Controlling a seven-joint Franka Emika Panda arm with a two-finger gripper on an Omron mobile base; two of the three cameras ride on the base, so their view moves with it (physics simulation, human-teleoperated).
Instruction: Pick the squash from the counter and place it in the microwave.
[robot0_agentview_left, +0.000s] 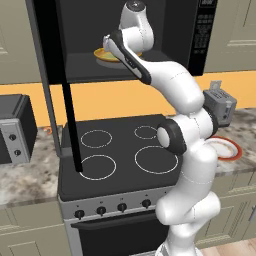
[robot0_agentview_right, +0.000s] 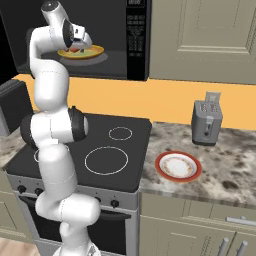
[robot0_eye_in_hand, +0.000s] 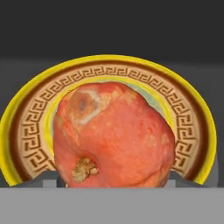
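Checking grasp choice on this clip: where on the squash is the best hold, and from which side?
Across the wide middle of the squash, coming from above, as the gripper does over the yellow dish in the microwave. It is a rounded, lumpy body with no handle, and the dish rim blocks side entry.

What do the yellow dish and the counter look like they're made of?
The yellow dish: probably glazed ceramic, from its glossy rim and printed key-pattern band. The counter: polished stone or a stone-look laminate, from its mottled grey-brown surface; I can't tell which.
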